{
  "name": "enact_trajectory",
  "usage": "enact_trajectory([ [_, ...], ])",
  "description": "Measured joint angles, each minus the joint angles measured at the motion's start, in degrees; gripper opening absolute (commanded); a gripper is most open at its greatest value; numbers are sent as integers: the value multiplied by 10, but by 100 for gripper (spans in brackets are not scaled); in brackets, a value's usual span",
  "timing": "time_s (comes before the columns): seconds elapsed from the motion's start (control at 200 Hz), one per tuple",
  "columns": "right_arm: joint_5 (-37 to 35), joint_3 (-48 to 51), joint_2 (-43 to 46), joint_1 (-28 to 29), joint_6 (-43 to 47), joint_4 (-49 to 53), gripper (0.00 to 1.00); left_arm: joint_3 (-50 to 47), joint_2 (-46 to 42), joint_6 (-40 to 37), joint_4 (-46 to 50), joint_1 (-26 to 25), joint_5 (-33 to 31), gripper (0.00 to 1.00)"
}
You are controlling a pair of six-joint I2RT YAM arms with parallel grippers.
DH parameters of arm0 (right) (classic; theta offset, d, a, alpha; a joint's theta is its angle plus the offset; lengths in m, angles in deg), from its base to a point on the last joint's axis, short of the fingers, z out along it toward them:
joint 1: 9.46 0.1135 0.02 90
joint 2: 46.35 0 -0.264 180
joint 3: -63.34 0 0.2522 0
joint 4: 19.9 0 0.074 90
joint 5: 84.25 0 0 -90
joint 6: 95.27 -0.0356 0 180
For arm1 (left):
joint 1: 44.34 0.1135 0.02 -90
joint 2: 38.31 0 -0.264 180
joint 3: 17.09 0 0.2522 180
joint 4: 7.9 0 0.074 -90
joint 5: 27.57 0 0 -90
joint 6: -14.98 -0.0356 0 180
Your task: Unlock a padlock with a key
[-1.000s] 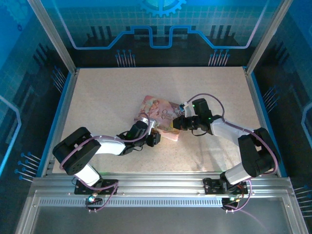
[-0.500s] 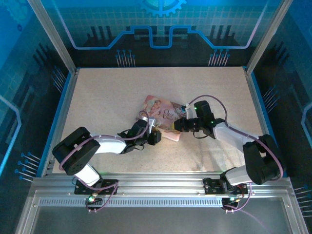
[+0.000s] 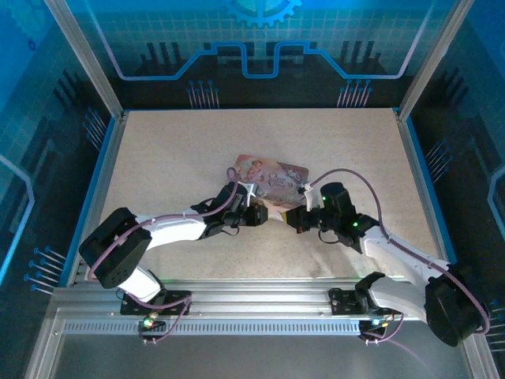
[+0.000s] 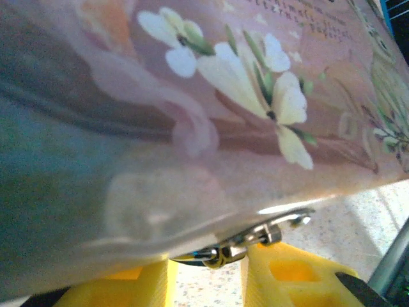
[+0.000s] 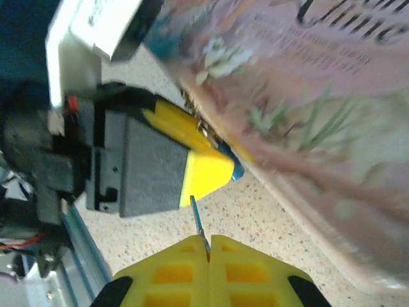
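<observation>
Metal key (image 5: 199,220) likely stiff, slippery; right gripper (image 5: 208,243) jaws clamped on bow end. Light padlock (image 5: 237,171), key's 1 o'clock, nipped in left gripper (image 4: 212,261) jaws.

left gripper (image 3: 258,212) shifted right | right gripper (image 3: 297,219) drew back toward the bases | pink tin (image 3: 272,174) turned flatter

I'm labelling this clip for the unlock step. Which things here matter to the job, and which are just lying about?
In the job: the padlock, held by the left gripper; the key, pinched in the right gripper.
Lying about: the pink tin, right against the padlock; the table.
</observation>
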Motion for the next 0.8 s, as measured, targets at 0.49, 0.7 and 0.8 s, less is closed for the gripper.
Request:
enact_trajectory([
  [0.49,-56,77,-3,32,53,-108,0,47,-2,76,60,15,54,29],
  [0.7,-59,91,-19,32,65,-158,0,49,-3,103,64,21,69,28],
  [0.8,-59,91,-29,32,69,-181,0,53,-3,114,64,23,76,28],
])
